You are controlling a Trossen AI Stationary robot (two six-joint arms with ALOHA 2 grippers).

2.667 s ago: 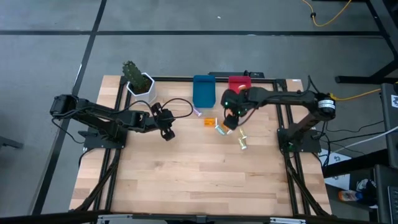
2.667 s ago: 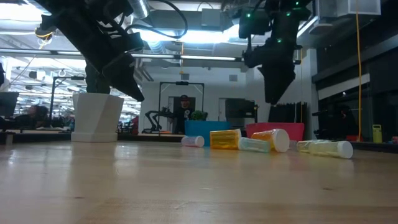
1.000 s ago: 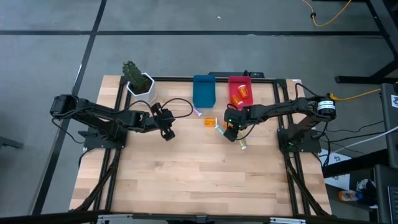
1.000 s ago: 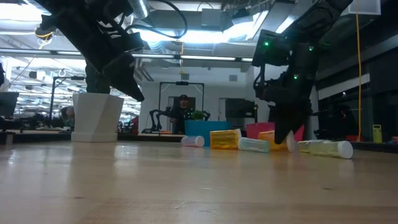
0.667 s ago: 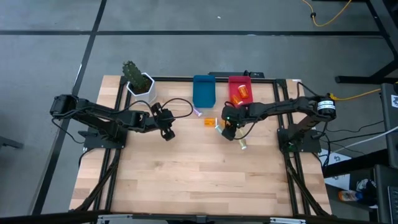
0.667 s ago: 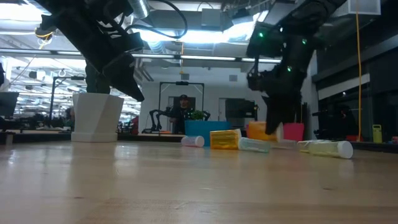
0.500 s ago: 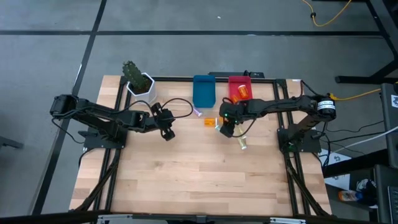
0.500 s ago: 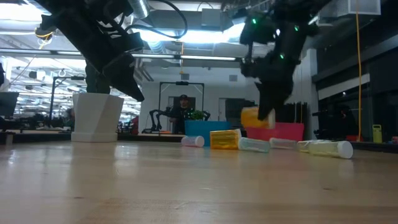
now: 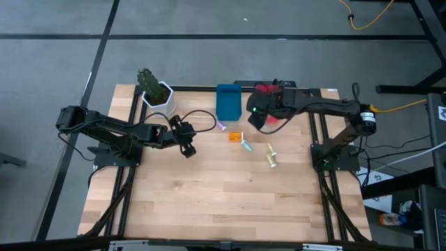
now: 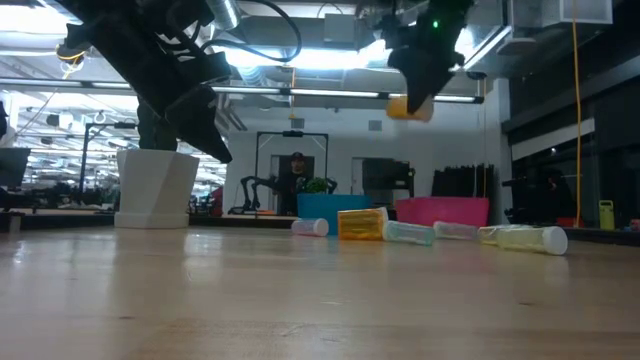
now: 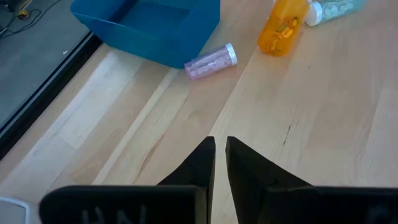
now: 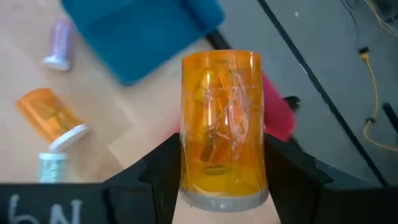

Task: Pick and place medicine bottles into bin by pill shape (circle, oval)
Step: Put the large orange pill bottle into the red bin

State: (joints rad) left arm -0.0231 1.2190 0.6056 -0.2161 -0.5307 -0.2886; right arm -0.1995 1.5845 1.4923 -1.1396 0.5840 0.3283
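above the red bin (image 9: 267, 91), right claw (image 12: 219, 180) clamping translucent orange bottle (image 12: 221, 124), lifted high

Illumination even, from overhead; ceiling strip lights (image 10: 300, 60) glare brightly in the low view. Counter (image 9: 209, 202) evenly lit, shadows soft and faint. Right wrist view: background motion-blurred, held orange bottle (image 12: 221, 124) sharp. Left wrist view sharp, near fingers (image 11: 199, 168) slightly soft.

**A robotics lab floor**

A butcher-block table (image 9: 209, 188) stands on grey floor with cables (image 9: 369, 17) trailing; beyond it, ceiling strip lights (image 10: 300, 62), exposed ducts, another robot arm (image 10: 250, 190), and a person (image 10: 295, 180) at the back.
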